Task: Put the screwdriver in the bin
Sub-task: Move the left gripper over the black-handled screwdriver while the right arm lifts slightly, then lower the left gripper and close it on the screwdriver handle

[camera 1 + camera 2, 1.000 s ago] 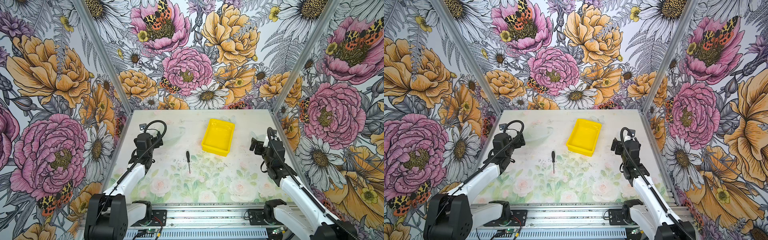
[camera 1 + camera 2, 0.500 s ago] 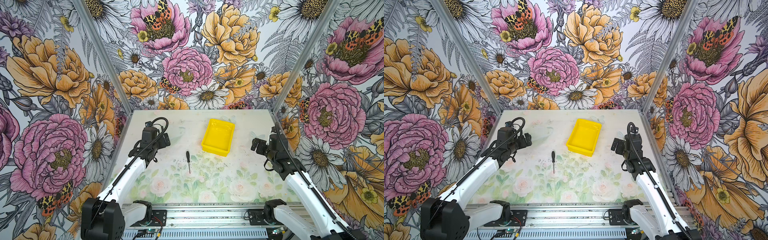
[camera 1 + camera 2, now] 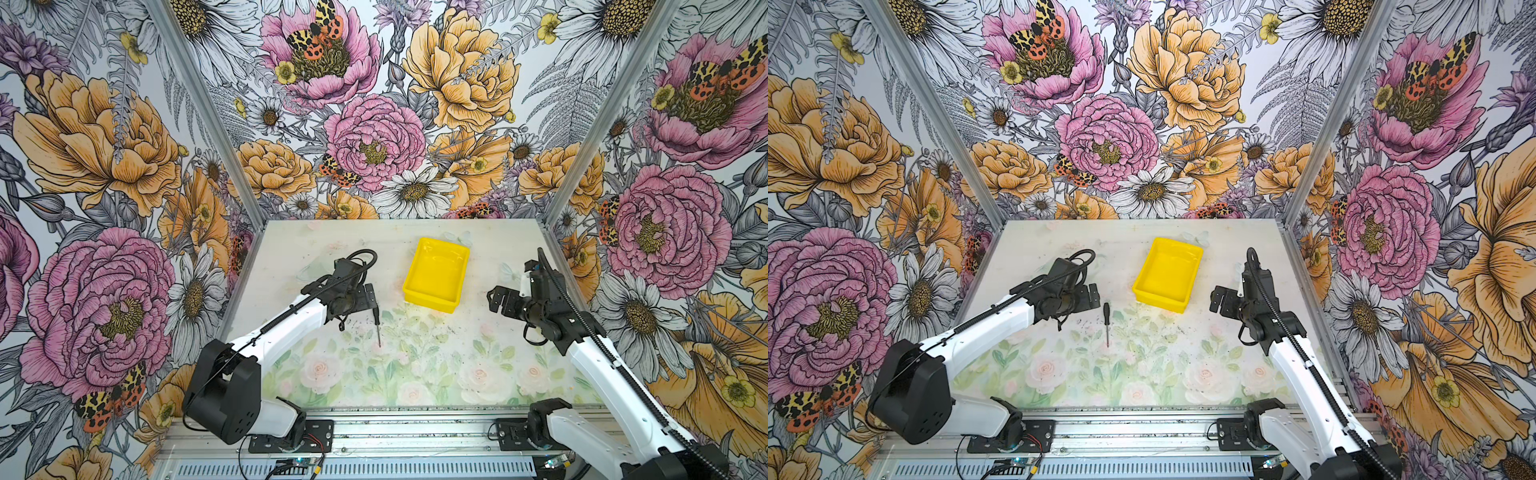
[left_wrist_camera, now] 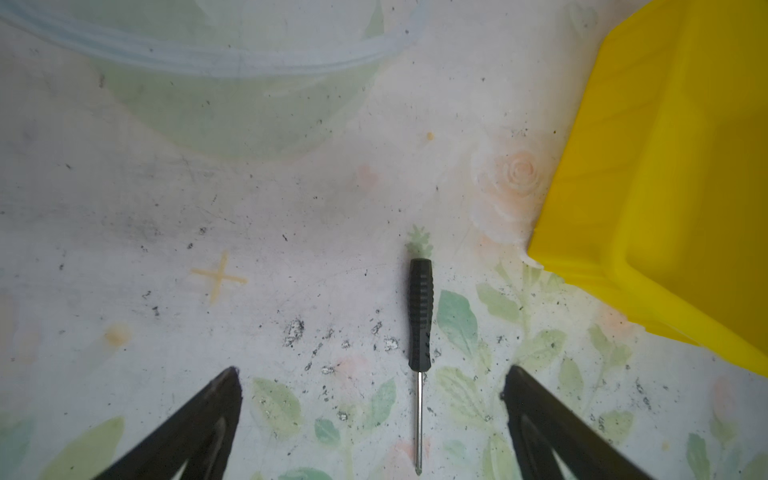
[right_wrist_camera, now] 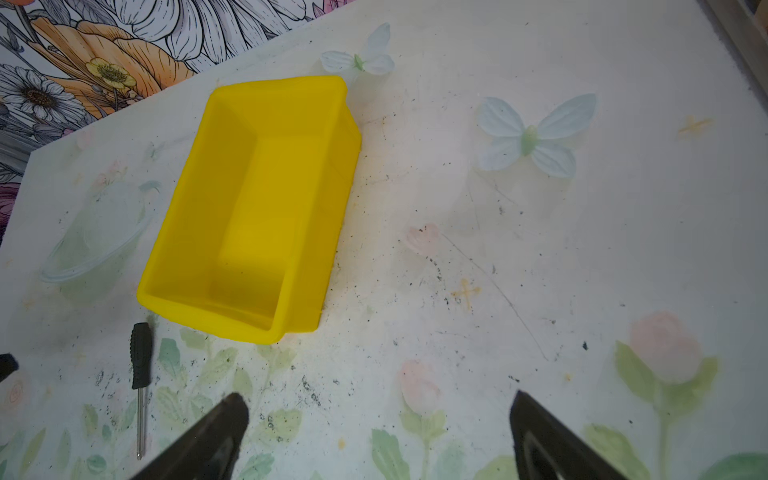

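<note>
I find the tabletop (image 3: 415, 374) printed with faded roses and green leaves, worn near white toward its far edge. Black specks (image 4: 295, 328) lie scattered over it, thickest near the middle. A pale green printed bowl (image 4: 216, 83) shows faintly on the left half. Two pale blue printed butterflies sit toward the far right: a large butterfly (image 5: 530, 137) and a small butterfly (image 5: 359, 60). I note a yellowish cross mark (image 4: 219, 277), a second cross mark (image 5: 465, 293) and a third cross mark (image 5: 694, 124). A thin scratch (image 5: 498, 286) runs beside the second. Floral wallpaper (image 3: 374, 137) with moths covers three sides, joined by aluminium corner posts (image 3: 199, 99).
</note>
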Motion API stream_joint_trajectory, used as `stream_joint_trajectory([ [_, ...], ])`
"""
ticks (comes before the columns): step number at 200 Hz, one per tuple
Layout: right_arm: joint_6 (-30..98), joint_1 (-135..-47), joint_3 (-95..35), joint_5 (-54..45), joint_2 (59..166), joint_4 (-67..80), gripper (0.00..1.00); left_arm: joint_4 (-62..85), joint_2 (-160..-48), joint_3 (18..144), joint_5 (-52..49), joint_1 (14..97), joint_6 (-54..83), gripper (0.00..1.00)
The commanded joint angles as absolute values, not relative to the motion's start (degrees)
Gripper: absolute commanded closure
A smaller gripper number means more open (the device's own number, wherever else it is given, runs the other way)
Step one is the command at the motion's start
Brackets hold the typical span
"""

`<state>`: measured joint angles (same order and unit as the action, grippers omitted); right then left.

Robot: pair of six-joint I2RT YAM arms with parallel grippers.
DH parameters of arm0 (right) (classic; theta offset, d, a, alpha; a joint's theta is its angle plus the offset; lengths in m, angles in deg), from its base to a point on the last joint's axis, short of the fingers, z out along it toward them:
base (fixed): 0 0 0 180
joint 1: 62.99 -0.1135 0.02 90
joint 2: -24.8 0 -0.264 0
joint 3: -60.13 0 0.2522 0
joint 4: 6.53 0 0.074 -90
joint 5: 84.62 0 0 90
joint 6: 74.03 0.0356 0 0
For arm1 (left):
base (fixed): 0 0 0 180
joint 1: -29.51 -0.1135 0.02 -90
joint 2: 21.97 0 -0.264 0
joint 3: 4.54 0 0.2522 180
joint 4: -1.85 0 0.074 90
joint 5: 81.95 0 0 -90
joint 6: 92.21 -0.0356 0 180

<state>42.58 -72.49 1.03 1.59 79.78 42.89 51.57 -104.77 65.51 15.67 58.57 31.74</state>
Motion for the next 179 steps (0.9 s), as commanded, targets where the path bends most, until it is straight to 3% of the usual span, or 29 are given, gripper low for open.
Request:
stream_joint_trajectory([
  [1, 43.4, -73.0, 0.9, 0.7, 79.1, 43.2, 0.01, 52.4, -108.3, 68.5, 15.4, 60.6, 33.9, 0.01],
  [95, 41.5, -75.0, 2.0, 1.3, 80.3, 42.7, 0.0, 52.5, -122.1, 75.0, 16.1, 62.9, 33.2, 0.09],
  [179, 39.8, -75.6, 2.9, 1.8, 80.3, 42.5, 0.01, 52.4, -128.6, 75.6, 17.2, 64.7, 36.0, 0.33],
])
